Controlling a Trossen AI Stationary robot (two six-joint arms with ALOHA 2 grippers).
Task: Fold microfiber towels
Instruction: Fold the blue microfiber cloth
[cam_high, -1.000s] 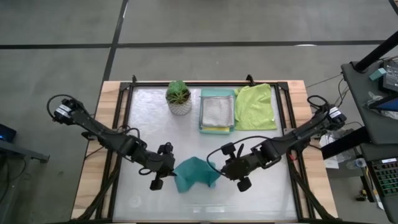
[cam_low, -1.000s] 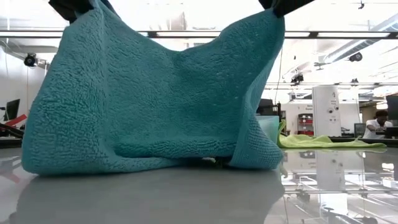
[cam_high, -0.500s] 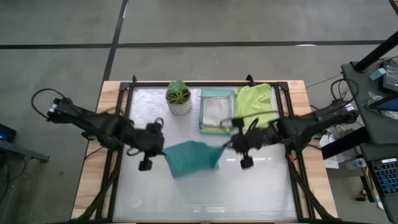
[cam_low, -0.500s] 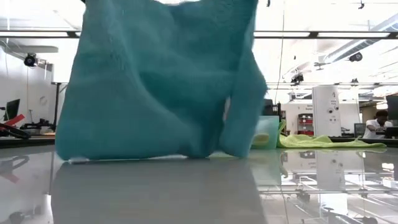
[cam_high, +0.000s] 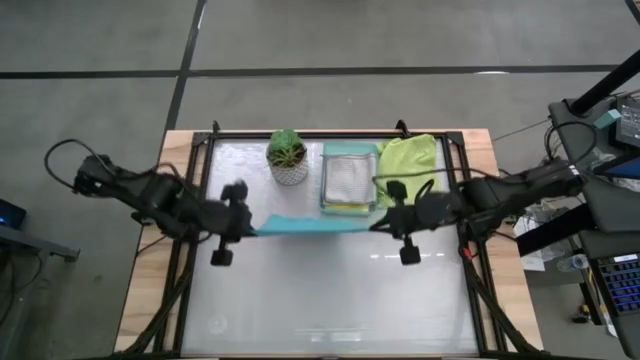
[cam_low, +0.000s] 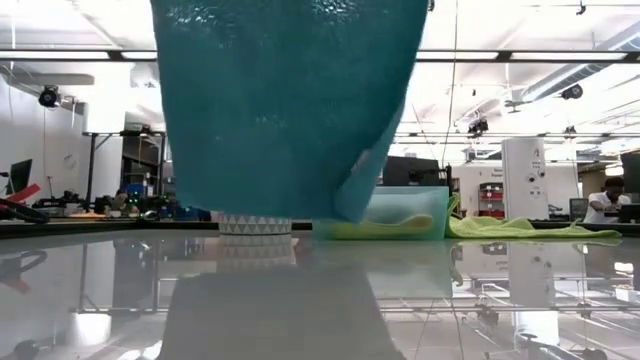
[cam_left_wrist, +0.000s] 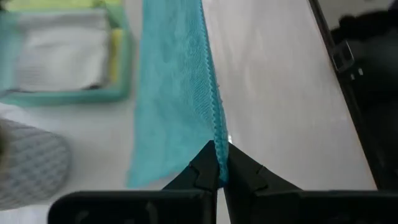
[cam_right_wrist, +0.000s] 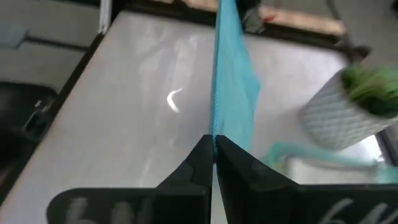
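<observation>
Left gripper (cam_high: 243, 224) and right gripper (cam_high: 385, 224): we see each clamped on an upper corner of the teal towel (cam_high: 315, 226), which hangs stretched between them above the table (cam_high: 330, 300), in front of the plant (cam_high: 287, 157), the tray (cam_high: 349, 207) and the lime towel (cam_high: 412, 170). We judge the cloth light, soft and limp; it sags freely, so corners or hems offer the surest hold. We can read no labels or writing.

A robotics lab or workshop. Open ceiling with strip lights (cam_low: 520, 57), equipment racks (cam_low: 140, 165), a person at a monitor (cam_low: 606, 200).
</observation>
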